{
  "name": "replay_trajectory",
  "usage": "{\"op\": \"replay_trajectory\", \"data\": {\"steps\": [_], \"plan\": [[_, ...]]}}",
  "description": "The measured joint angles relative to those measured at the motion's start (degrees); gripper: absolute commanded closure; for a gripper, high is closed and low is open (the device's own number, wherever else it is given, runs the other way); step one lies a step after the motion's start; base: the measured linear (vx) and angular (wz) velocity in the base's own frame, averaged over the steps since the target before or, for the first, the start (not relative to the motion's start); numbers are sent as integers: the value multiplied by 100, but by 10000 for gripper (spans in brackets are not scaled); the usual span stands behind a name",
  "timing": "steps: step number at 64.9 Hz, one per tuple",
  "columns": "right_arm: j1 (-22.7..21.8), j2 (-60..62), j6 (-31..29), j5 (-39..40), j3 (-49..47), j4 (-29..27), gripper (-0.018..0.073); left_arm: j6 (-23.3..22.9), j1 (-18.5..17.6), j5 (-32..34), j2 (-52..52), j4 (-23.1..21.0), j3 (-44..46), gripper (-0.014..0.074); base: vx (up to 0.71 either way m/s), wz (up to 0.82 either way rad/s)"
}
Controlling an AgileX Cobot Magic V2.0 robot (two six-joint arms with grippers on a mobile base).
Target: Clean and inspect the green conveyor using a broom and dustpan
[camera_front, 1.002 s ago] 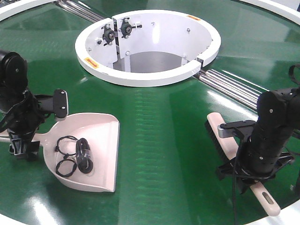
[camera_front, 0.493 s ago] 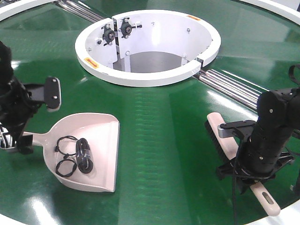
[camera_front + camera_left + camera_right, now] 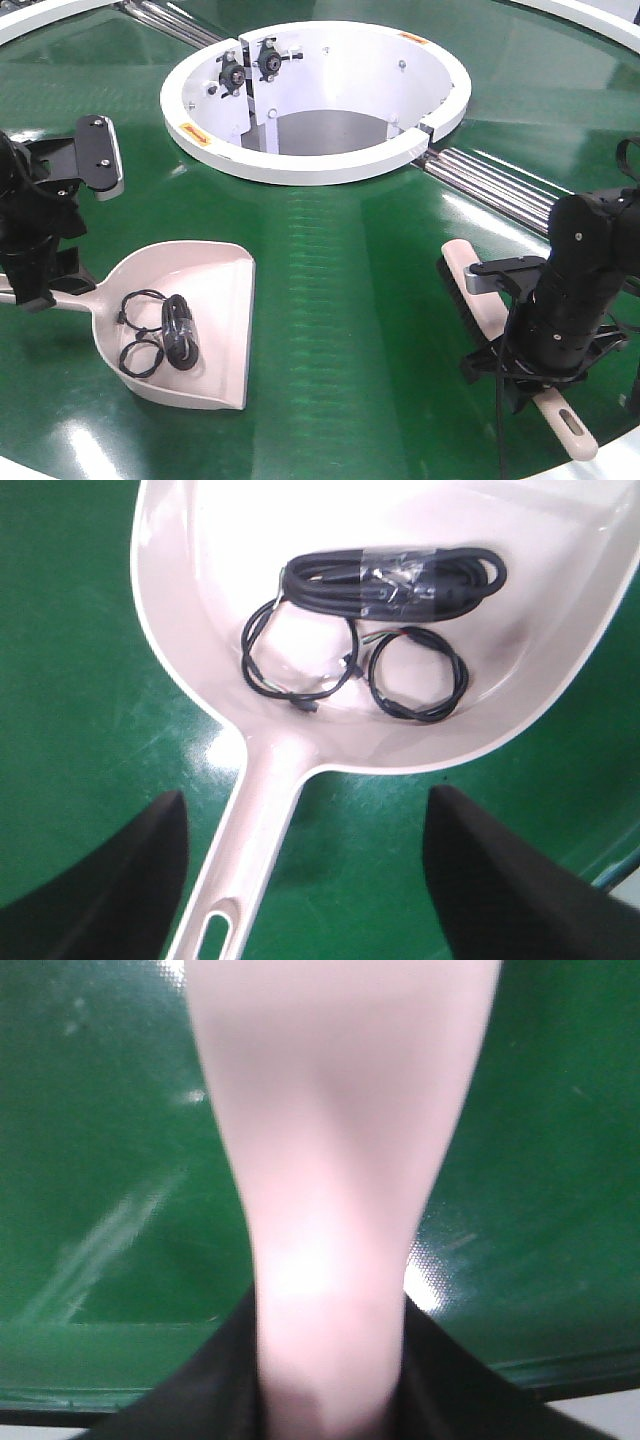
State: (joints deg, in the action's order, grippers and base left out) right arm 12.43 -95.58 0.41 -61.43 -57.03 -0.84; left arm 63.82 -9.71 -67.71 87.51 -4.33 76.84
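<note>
Stickers [image 3: 193,131] on white ring [image 3: 310,166] are too small to read.

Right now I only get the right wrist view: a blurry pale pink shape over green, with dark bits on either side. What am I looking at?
Observer: The front view shows it is the broom. The right claw is closed on its handle.
Operator: Is anything else lying on that green surface?
Observer: Yes, a dustpan sits on the green conveyor, over by the left claw.
Operator: Is it empty?
Observer: No, the left wrist view shows coiled black cables inside it.
</note>
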Motion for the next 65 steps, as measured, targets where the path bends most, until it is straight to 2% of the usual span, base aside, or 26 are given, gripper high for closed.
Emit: {"op": "replay_trajectory", "data": {"steps": [16, 26, 53, 65], "plan": [[0, 0, 0, 324, 0, 84, 554, 0, 0, -6, -19, -34, 0, 205, 0, 0], [0, 0, 199, 490, -7, 144, 550, 0, 0, -33, -19, -34, 0, 219, 0, 0], [0, -36, 286, 185, -49, 150, 542, 0, 0, -122, -19, -34, 0, 221, 0, 0], [0, -71, 204, 56, -71, 150, 466, 0, 0, -122, -19, -34, 0, 221, 0, 0]]}}
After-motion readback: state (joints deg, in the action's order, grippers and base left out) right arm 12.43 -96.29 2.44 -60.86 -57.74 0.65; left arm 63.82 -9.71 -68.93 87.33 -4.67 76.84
